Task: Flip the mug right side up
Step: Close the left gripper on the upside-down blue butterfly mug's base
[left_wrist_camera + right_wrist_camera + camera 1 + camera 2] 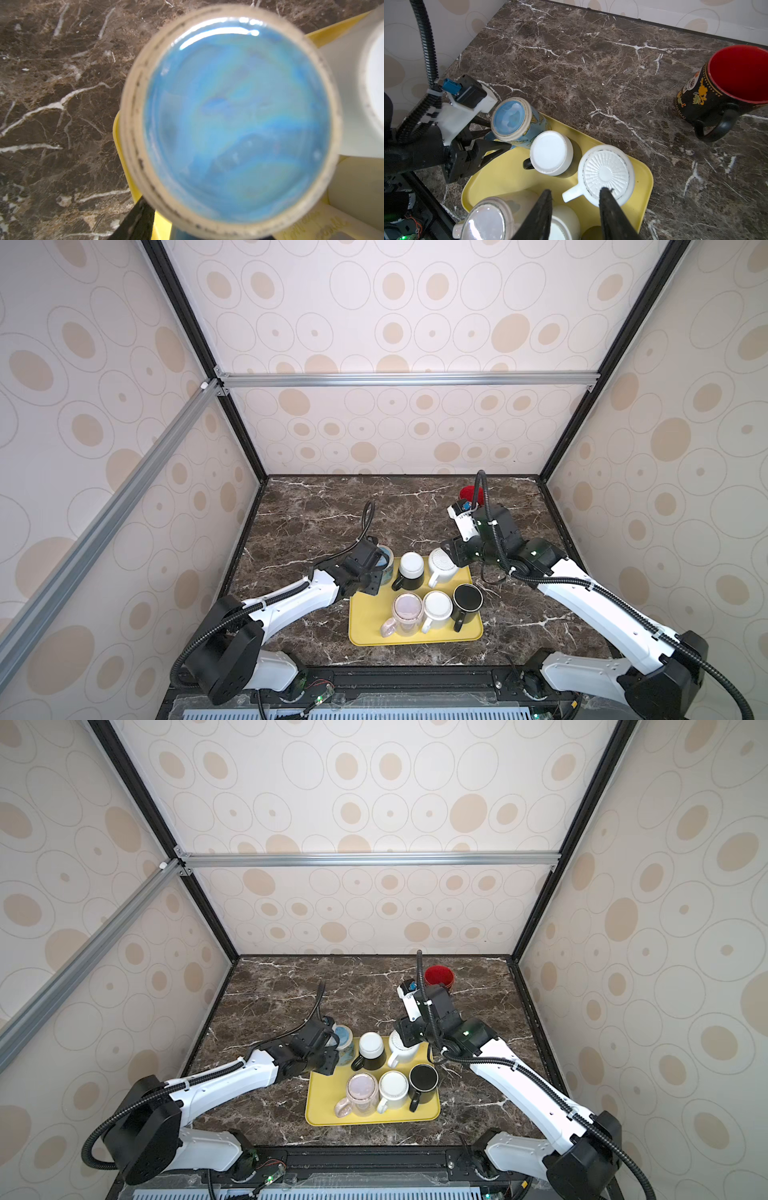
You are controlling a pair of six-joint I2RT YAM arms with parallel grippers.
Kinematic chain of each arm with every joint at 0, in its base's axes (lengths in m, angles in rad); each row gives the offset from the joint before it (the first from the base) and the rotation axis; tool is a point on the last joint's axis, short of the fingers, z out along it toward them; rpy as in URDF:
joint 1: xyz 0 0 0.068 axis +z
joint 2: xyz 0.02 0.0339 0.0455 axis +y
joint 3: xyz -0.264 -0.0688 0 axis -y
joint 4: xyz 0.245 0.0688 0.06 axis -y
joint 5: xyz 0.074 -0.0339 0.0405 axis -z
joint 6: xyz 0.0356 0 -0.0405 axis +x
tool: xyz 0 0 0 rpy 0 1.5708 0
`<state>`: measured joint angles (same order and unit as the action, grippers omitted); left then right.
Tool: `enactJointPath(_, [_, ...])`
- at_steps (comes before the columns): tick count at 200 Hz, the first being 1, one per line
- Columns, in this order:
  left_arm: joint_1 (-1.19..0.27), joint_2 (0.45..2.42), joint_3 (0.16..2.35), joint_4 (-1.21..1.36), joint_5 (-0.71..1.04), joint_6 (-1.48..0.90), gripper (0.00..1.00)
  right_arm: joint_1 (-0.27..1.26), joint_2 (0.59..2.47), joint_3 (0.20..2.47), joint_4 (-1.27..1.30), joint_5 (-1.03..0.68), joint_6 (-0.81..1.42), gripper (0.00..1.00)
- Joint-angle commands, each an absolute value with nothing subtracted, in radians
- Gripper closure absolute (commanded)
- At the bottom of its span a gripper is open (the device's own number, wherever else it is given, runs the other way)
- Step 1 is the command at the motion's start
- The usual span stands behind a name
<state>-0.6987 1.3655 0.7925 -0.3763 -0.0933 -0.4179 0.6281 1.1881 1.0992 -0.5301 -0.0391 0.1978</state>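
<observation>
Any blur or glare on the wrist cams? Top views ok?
Left wrist: the blue mug fills the view, soft and out of focus, with glare streaks on its base; the tabletop beside it is sharper. Right wrist: sharp, but a bright reflection on the pearly mug. In both top views: even light, no glare on the tray.

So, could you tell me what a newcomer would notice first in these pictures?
Probably the bright yellow plastic tray near the front of the brown marble table, crowded with upside-down mugs. Then the blue glazed ceramic mug at its far left corner, tilted, with the left hand closing on it. Lastly the black ceramic mug with a red inside, upright and alone at the table's far right.
</observation>
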Motion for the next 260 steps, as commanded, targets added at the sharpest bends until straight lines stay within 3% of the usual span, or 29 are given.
enactJointPath(1, [-0.705, 1.382, 0.847, -0.365, -0.130, -0.390, 0.46, 0.631, 1.196, 1.099, -0.520, -0.052, 0.205, 0.60])
enactJointPath(109, [-0.705, 1.435, 0.868, -0.362, -0.150, -0.384, 0.56, 0.632, 1.208, 1.086, -0.502, -0.060, 0.222, 0.62])
enactJointPath(219, [-0.705, 1.442, 0.881, -0.362, -0.168, -0.380, 0.74, 0.630, 1.231, 1.085, -0.482, -0.069, 0.238, 0.62])
enactJointPath(260, [-0.706, 1.428, 0.876, -0.373, -0.182, -0.376, 0.99, 0.635, 1.224, 1.080, -0.480, -0.075, 0.247, 0.63])
